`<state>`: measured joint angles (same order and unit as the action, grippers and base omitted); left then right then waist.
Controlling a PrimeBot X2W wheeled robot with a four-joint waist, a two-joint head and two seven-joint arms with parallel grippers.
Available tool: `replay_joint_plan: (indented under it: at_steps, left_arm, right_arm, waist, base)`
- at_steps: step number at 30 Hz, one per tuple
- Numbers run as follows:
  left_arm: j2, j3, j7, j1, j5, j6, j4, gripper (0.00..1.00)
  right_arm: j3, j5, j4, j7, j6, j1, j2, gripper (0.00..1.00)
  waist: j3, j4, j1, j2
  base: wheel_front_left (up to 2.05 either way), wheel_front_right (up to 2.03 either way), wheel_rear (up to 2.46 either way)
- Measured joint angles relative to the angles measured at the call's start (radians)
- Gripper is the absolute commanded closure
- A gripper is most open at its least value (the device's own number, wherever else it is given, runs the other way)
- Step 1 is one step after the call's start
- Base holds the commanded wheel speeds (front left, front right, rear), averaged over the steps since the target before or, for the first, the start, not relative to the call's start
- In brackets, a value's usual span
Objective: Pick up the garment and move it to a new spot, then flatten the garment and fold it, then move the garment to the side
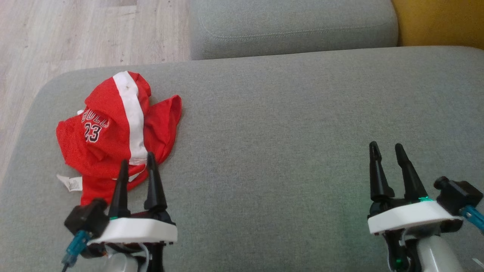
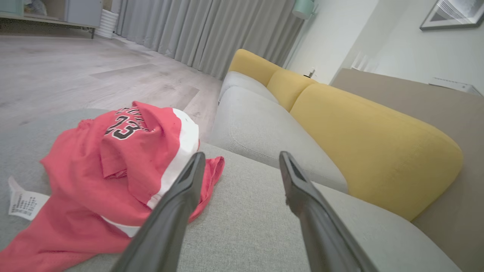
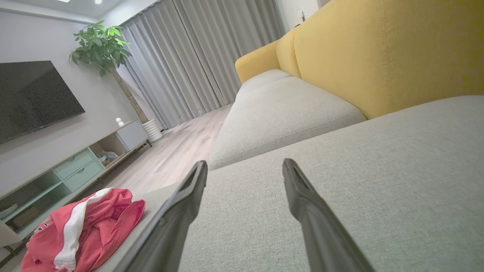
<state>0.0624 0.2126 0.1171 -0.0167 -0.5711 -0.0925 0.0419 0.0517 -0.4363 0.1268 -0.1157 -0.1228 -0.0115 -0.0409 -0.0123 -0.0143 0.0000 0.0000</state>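
Left end effector (image 1: pixel 137 158) hangs with its two dark fingers spread wide and empty, tips at the near edge of the garment (image 1: pixel 113 128); whether they touch the cloth I cannot tell. Right end effector (image 1: pixel 386 145) is just as wide open and empty, well apart over bare seat (image 1: pixel 283 132).

The garment lies in a crumpled heap on the seat's left part, near its rounded corner. By the look of it none of the task is done: lifting, moving, flattening, folding and setting aside all remain.

It is thin, limp red cloth with a broad white stripe (image 1: pixel 132 113), black numerals and a white label (image 1: pixel 70 184) poking out. The seat is grey woven fabric, softly padded. Beyond it are a pale wood-grain floor (image 1: pixel 75 34) and a yellow backrest (image 1: pixel 438 22).
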Motion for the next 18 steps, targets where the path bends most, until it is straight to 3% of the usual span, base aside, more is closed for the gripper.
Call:
replay_joint_plan:
  at_steps: [16, 18]
  left_arm:
    - [0.079, 0.196, 0.044, -0.063, 0.245, -0.033, 0.094, 0.0]
    - [0.089, 0.23, 0.053, -0.075, 0.295, -0.06, 0.116, 0.0]
  right_arm:
    - [0.036, 0.253, -0.025, -0.044, 0.0, 0.0, -0.001, 0.0]
    - [0.038, 0.315, -0.033, -0.053, 0.0, 0.0, -0.001, 0.0]
  waist:
    - [0.0, -0.006, 0.0, 0.0]
    - [-0.001, -0.007, 0.0, 0.0]
  base:
    - [0.0, 0.0, 0.0]
    - [0.0, 0.0, 0.0]
